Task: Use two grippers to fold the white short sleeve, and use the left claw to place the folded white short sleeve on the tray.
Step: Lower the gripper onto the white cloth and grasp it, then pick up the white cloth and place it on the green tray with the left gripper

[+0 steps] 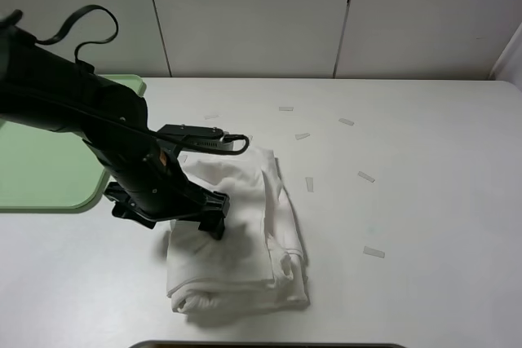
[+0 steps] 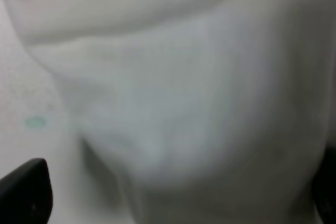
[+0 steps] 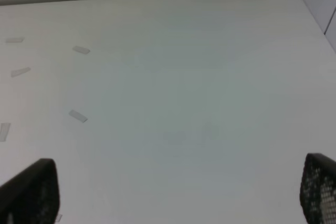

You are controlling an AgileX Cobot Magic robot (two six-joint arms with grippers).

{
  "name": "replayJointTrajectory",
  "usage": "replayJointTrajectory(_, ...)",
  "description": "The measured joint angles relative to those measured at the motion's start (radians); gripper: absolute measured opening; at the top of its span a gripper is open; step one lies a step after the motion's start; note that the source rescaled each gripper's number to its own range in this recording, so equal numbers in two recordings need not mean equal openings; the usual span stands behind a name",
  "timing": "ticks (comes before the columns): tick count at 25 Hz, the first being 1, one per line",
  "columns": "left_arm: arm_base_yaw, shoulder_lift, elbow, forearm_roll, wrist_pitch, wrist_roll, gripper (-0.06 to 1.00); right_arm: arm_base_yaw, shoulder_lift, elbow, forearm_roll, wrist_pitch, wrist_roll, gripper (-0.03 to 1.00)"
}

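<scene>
White tabletop (image 1: 424,201). Folded shirt (image 1: 245,242) directly beneath my left hand (image 1: 167,205), jaws wide, nothing held. Step: pickup. Next, probably: close on shirt, carry to tray (image 1: 41,169) beside me.

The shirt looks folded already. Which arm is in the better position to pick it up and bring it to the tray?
The left. Its open gripper is at the left edge of the folded white short sleeve, and the tray lies on that same side. The right gripper sees only bare table and tape strips.
</scene>
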Motion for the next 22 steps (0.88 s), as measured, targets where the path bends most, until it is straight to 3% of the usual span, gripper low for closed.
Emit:
replayJointTrajectory(9,0.0,0.086,-0.003,-0.007,-0.119,0.0,0.97,0.0,0.0,0.0,0.0,0.0,0.0,1.0)
replayJointTrajectory(11,0.0,0.092,-0.003,-0.007,-0.149,0.0,0.89,0.0,0.0,0.0,0.0,0.0,0.0,1.0)
replayJointTrajectory(14,-0.002,0.098,-0.003,-0.016,-0.199,0.0,0.66,0.0,0.0,0.0,0.0,0.0,0.0,1.0)
replayJointTrajectory(15,-0.002,0.098,-0.003,-0.016,-0.199,0.0,0.66,0.0,0.0,0.0,0.0,0.0,0.0,1.0)
replayJointTrajectory(16,-0.003,0.1,-0.003,-0.018,-0.228,0.0,0.45,0.0,0.0,0.0,0.0,0.0,0.0,1.0)
replayJointTrajectory(18,-0.003,0.101,-0.003,-0.018,-0.247,0.0,0.28,0.0,0.0,0.0,0.0,0.0,0.0,1.0)
replayJointTrajectory(22,0.003,0.101,-0.009,-0.017,-0.247,0.003,0.24,0.0,0.0,0.0,0.0,0.0,0.0,1.0)
